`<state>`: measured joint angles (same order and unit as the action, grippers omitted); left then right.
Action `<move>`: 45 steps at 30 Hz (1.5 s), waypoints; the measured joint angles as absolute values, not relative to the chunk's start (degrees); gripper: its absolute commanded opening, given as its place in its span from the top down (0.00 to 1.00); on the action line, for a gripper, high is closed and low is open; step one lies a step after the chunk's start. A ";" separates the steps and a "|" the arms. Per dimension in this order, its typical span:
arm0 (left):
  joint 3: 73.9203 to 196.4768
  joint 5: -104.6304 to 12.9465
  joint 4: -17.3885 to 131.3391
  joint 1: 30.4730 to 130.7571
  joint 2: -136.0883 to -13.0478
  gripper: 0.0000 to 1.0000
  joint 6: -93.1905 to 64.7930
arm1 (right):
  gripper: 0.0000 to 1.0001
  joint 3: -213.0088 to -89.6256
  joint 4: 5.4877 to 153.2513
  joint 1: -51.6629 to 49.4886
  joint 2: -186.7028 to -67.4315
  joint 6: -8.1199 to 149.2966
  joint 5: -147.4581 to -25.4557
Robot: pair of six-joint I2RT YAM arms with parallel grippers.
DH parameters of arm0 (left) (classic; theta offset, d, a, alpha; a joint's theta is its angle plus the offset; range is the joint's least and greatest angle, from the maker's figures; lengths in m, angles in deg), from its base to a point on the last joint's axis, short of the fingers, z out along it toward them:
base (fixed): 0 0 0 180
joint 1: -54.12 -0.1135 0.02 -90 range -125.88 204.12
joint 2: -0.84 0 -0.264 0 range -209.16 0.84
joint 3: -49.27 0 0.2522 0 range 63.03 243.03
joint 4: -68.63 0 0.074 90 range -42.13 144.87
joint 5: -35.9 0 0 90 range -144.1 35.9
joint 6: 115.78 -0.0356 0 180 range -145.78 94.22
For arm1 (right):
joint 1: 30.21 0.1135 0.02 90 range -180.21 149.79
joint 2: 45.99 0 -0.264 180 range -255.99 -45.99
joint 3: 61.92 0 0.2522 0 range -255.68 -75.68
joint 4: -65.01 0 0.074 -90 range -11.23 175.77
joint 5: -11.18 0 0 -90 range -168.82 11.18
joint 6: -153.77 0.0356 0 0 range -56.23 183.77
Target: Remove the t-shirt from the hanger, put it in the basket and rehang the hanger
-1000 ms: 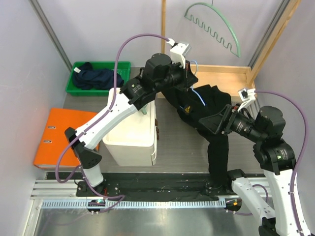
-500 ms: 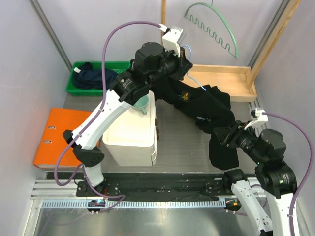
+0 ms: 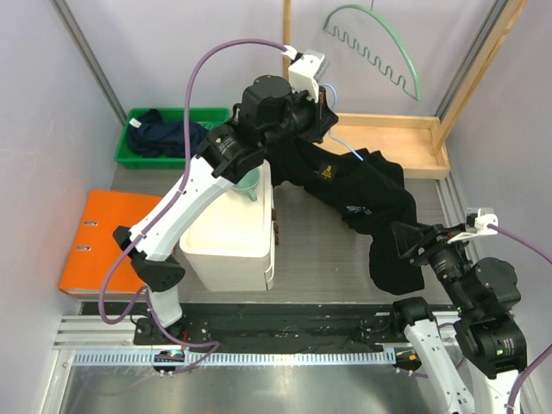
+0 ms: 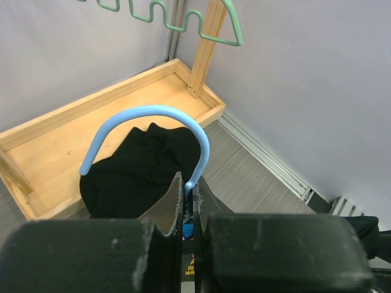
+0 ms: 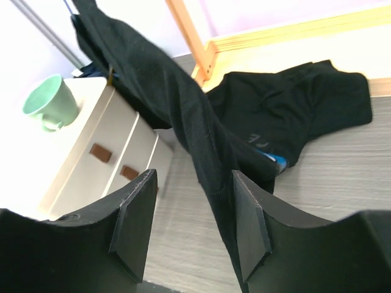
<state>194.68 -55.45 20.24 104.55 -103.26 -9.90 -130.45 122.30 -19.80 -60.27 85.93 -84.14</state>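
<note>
My left gripper (image 4: 188, 190) is clamped tight on the neck of the hanger (image 4: 146, 110), just under its blue hook. It holds the hanger up above the far right corner of the drawers (image 3: 228, 233).

The t-shirt (image 3: 362, 194) is not off yet. Its collar end is bunched at my left gripper, and the body slopes down and away to the right of the drawers. Part of it lies over the floor, and the lower end trails toward my right gripper (image 5: 192, 177). A bit of blue shows inside the cloth, so I judge the hanger's arms are inside the shirt.

My right gripper sits low, well to the right of the drawers, at the shirt's lower end. Its jaws stand apart, with a band of black cloth running across the gap. I see no pinch on the cloth, so I count that gripper as empty.

I am mid-pull, at a regrip. Next, my right jaws need to close on a good fold of cloth and draw it farther from the drawers. My left must hold the hanger firm so the shoulders slip off its arms.
</note>
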 measured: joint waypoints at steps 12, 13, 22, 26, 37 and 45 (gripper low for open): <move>191.30 -54.81 21.86 104.55 -101.88 1.00 -8.17 | 0.99 -128.15 116.93 -19.78 -59.75 86.56 -81.65; 190.86 -55.34 22.03 104.55 -101.62 1.00 -7.93 | 0.99 -127.60 116.73 -19.78 -59.33 86.87 -81.27; 181.37 -59.45 28.65 104.40 -95.82 1.00 -4.63 | 0.99 -127.56 118.00 -19.69 -54.41 89.34 -67.40; 180.91 -59.84 32.00 104.09 -95.41 1.00 -2.29 | 0.99 -129.75 119.70 -19.49 -51.46 90.73 -60.66; 169.55 -58.33 43.84 97.67 -91.06 1.00 10.27 | 0.99 -134.73 127.99 -17.13 -49.47 93.58 -45.39; 169.13 -49.68 48.09 92.51 -91.32 1.00 19.30 | 0.99 -134.95 127.48 -14.09 -49.91 90.54 -49.82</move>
<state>169.13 -49.68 48.09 92.51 -91.32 19.30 -134.95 127.48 -14.09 -49.91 90.54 -49.82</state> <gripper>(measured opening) 0.024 0.039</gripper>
